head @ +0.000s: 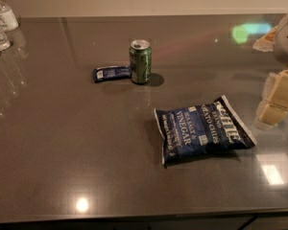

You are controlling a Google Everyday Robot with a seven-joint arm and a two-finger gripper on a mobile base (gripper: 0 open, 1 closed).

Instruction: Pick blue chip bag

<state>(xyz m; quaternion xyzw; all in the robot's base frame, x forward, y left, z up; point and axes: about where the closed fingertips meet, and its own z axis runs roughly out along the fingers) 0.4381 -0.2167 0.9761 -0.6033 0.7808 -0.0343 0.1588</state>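
The blue chip bag lies flat on the dark grey countertop, right of centre. It is large, puffy and navy, with white lettering and white-edged ends. My gripper enters at the right edge, just right of the bag and well above the counter, apart from the bag.
A green soda can stands upright behind the bag. A small flat blue packet lies beside the can on its left. Clear water bottles stand at the far left corner. The counter's front edge runs along the bottom.
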